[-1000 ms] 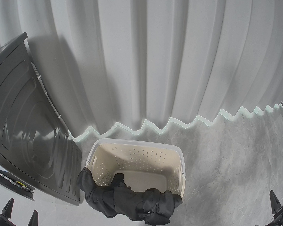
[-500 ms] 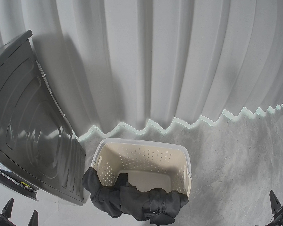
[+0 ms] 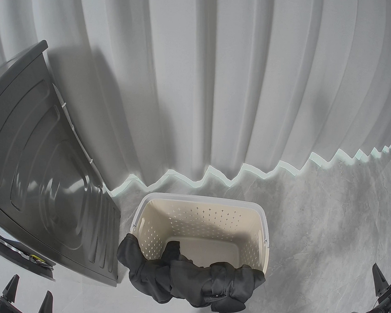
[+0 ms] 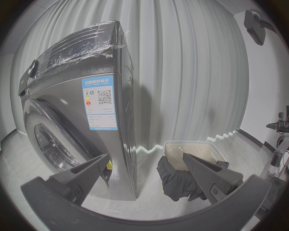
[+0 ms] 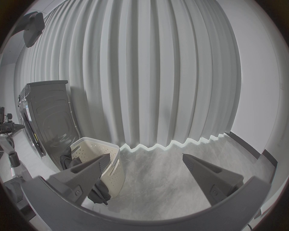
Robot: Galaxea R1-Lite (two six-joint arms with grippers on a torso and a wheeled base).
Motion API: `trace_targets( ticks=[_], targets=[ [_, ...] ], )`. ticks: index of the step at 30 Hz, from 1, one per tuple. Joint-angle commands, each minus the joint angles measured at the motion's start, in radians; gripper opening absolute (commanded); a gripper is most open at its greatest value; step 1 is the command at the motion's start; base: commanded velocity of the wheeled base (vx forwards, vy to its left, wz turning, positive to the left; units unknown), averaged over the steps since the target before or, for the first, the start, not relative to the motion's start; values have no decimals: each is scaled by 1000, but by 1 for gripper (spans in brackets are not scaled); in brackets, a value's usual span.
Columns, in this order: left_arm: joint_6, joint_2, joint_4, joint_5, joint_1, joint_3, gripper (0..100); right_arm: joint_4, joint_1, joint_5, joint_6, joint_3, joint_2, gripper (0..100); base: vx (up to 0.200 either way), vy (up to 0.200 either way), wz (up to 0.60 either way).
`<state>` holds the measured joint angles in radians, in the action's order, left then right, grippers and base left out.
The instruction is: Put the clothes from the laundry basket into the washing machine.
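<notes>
Over the last second the whole head view slides: the washing machine (image 3: 42, 168), the laundry basket (image 3: 248, 206) and the curtain (image 3: 227, 77) all drift together. Read that as your camera moving, not the things. Neither arm shifts against the frame.

For the task, this means you are only lining up. No garment has been picked.

The dark clothes (image 3: 195, 282) are bunched on the near rim of the basket. Part of them hangs down the outside, and one sleeve-like end drops over the corner nearest the machine. The basket floor behind them is bare. The basket stands on the grey floor (image 3: 333, 209), just beside the machine's side panel and not touching it as far as you can see.

Your left gripper (image 3: 31, 284) sits low on the left with its fingers apart and nothing between them. Your right gripper (image 3: 386, 257) sits low on the right, likewise spread and empty. Both are well apart from the clothes.

In the left wrist view the machine's round door looks ajar, though a finger hides part of it, so check that before you carry anything over.

I judge the next move to be a reach down to the bundle on the rim.
</notes>
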<state>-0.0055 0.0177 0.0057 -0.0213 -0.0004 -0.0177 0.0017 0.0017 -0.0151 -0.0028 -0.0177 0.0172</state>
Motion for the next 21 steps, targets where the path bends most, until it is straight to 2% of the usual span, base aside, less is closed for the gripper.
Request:
trace_targets(
  ticks=[1,11,21],
  targets=[
    [-1,-16,0,0,0,16,100,0,1,0,0,18,-17,100,0,0,0],
    [-4,-16,0,0,0,16,100,0,1,0,0,18,-17,100,0,0,0],
    [-7,-16,0,1,0,16,100,0,1,0,0,18,-17,100,200,0,0]
  ],
)
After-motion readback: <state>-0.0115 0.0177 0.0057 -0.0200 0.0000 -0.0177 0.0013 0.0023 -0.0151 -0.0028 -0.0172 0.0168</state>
